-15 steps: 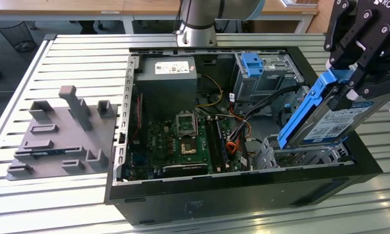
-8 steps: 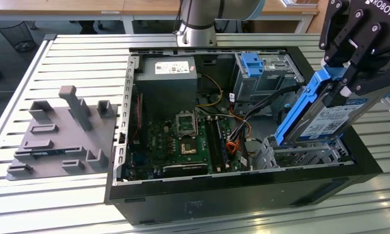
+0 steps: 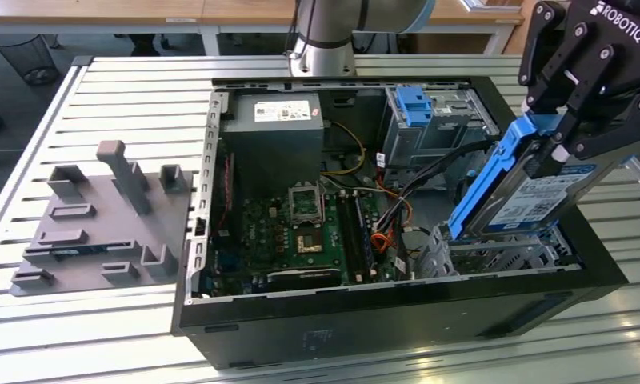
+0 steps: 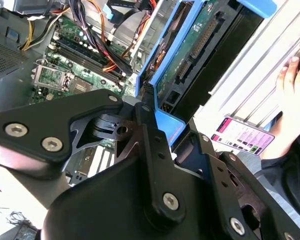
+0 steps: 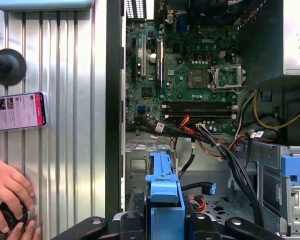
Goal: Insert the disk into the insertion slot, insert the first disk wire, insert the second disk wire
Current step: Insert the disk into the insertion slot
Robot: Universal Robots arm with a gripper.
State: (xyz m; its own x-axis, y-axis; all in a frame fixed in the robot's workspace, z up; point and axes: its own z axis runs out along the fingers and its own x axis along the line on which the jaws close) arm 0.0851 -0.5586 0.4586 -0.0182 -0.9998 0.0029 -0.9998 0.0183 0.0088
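Observation:
My gripper (image 3: 569, 134) is shut on the disk (image 3: 528, 202), a silver drive with a white label in a bright blue frame (image 3: 489, 182). I hold the disk steeply tilted at the exterior view's right, its lower end at the mouth of the insertion slot (image 3: 502, 254), a low perforated silver cage in the case's near right corner. In the first wrist view the blue frame (image 5: 163, 187) stands over the slot (image 5: 139, 167). The second wrist view shows the disk's green circuit side (image 4: 190, 47). A bundle of black wires (image 3: 432, 170) and an orange wire (image 3: 382, 240) lie loose beside the slot.
The open black computer case (image 3: 406, 300) holds a motherboard (image 3: 298, 232), a power supply (image 3: 272, 120) and a taller grey cage with a blue tab (image 3: 416, 104). A grey fixture plate (image 3: 96, 216) lies outside it. A person's hand (image 5: 7, 192) and a phone (image 5: 17, 111) rest nearby.

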